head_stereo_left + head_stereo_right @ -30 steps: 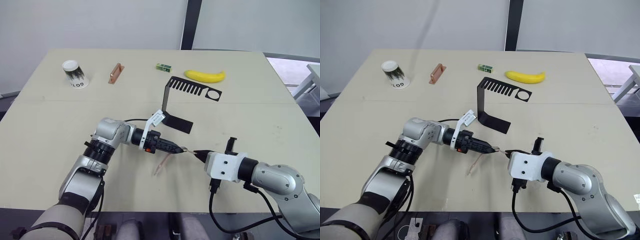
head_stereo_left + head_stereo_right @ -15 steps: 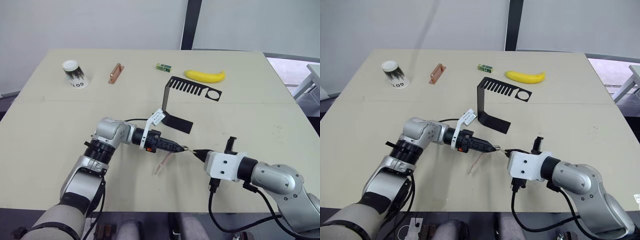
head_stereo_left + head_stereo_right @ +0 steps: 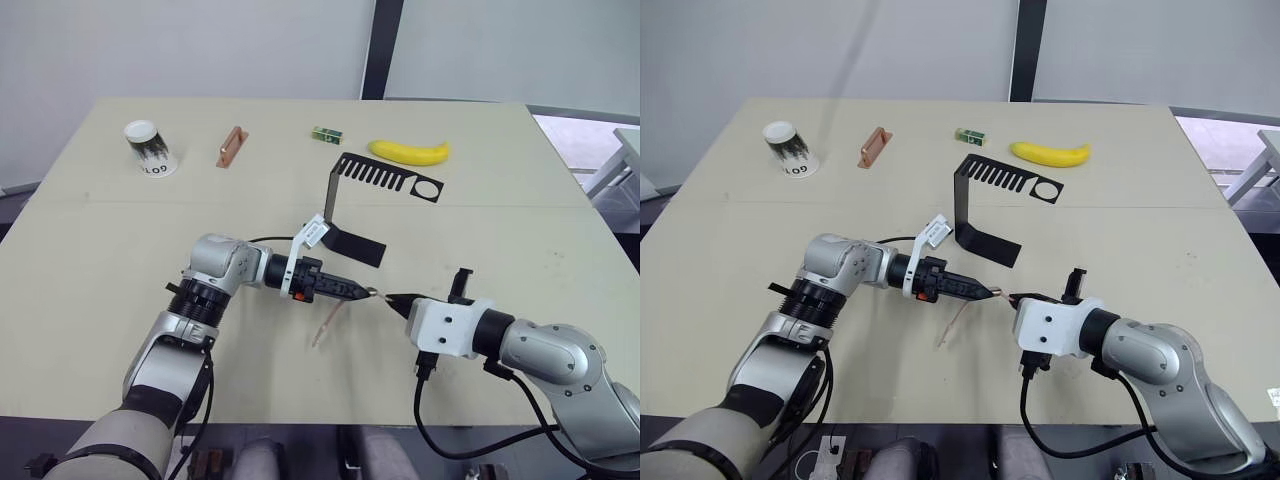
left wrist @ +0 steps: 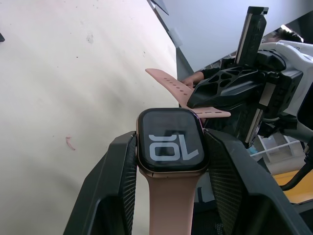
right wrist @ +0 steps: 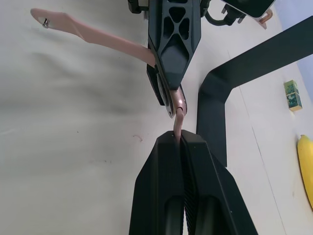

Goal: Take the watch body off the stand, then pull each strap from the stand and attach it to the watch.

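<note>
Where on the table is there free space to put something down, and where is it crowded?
Bare table lies right of the stand, and left of the left gripper below the cup. It is crowded where both grippers, with the right gripper, meet at the watch body and straps.

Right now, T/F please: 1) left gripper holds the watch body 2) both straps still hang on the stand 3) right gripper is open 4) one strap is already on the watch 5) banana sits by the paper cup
1) The left gripper is clamped on the watch body: true.
2) Both straps are on the stand: false. Its slots are bare; one strap hangs from the watch, and the second strap is in the right gripper.
3) The right gripper is open: false. It is shut on the second strap.
4) One strap is already on the watch: true.
5) The banana lies by the paper cup: false. They sit far apart at the table's far side.
</note>
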Controlling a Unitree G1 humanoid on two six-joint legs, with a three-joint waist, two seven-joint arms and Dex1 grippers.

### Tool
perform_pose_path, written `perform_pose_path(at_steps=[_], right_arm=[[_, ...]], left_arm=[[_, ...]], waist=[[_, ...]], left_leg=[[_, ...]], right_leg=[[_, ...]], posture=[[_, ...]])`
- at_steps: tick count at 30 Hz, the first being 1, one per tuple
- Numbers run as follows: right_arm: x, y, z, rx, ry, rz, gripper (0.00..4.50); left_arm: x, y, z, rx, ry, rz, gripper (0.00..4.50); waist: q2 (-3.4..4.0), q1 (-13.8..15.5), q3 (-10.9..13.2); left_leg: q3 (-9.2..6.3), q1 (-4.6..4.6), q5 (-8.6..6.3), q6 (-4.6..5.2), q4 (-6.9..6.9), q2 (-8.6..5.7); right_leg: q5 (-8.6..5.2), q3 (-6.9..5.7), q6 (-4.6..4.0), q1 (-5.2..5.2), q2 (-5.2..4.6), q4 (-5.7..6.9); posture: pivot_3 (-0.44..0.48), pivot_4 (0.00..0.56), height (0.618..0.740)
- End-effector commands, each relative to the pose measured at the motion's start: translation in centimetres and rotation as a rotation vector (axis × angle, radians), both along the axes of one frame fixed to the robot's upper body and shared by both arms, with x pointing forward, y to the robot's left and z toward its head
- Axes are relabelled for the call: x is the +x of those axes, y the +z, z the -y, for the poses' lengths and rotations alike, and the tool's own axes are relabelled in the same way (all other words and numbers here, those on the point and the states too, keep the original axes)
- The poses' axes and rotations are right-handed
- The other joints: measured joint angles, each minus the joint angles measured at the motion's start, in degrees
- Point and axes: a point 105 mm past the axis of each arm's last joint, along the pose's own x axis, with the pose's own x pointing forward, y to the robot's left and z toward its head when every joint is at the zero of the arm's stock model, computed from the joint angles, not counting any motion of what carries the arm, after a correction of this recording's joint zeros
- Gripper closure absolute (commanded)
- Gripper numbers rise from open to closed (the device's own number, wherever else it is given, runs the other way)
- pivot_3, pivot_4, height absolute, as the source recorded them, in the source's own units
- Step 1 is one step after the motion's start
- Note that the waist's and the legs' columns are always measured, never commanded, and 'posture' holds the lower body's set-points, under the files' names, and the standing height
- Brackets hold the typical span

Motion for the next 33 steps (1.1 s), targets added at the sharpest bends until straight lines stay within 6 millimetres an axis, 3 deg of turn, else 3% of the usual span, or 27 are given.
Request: perform_pose_path(at_steps=[1, 33], right_arm=[[-0.35, 0.77, -0.87, 0.011, 0.039, 0.036, 4.5], [0.21, 1.03, -0.75, 0.004, 0.031, 0.038, 4.5]], left_arm=[[-0.84, 1.4, 0.91, -0.057, -0.054, 0.027, 2.9], [-1.8, 1.99, 1.55, -0.077, -0.088, 0.03, 2.9]], waist=[[0.0, 0.02, 0.0], [0.0, 0.03, 0.0]], left_leg=[[0.0, 0.0, 0.0, 0.0, 0.0, 0.0], [0.0, 0.0, 0.0, 0.0, 0.0, 0.0]], right_leg=[[0.0, 0.0, 0.0, 0.0, 0.0, 0.0], [0.0, 0.0, 0.0, 0.0, -0.01, 0.01]], posture=[[0.0, 0.15, 0.74], [0.0, 0.15, 0.74]])
